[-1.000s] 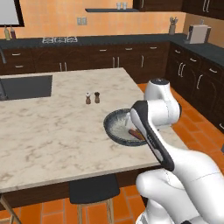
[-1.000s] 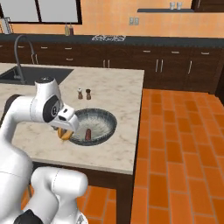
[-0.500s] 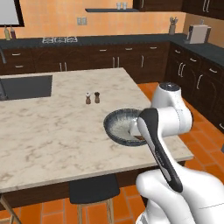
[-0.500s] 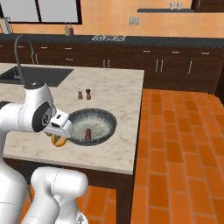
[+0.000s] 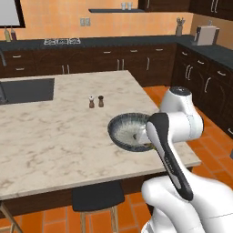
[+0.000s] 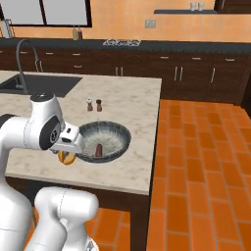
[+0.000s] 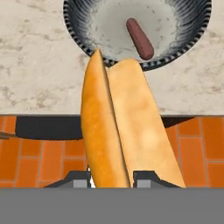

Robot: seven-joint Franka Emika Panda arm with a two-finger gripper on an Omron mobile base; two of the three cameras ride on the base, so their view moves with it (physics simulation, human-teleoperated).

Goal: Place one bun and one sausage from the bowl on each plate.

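My gripper (image 7: 113,177) is shut on a long orange split bun (image 7: 127,131), which hangs over the counter's near edge. From the right base camera the bun (image 6: 66,157) shows under my hand, just left of the bowl (image 6: 113,133). The dark speckled bowl (image 7: 77,31) lies beyond the bun and holds one brown sausage (image 7: 140,38), the same sausage (image 6: 99,149) appearing in the right base view. My forearm covers the near right side of the bowl (image 5: 122,129) in the left base view. The plates are out of view.
Salt and pepper shakers (image 5: 96,102) stand mid-counter behind the bowl. A sink (image 5: 27,89) is set into the counter's far left. A dark stool (image 5: 98,195) sits under the counter's front edge. Orange tiled floor (image 6: 196,166) lies to the right.
My hand has drawn back from the bowl toward the counter's near edge, carrying the bun with it. The sausage stays in the bowl.
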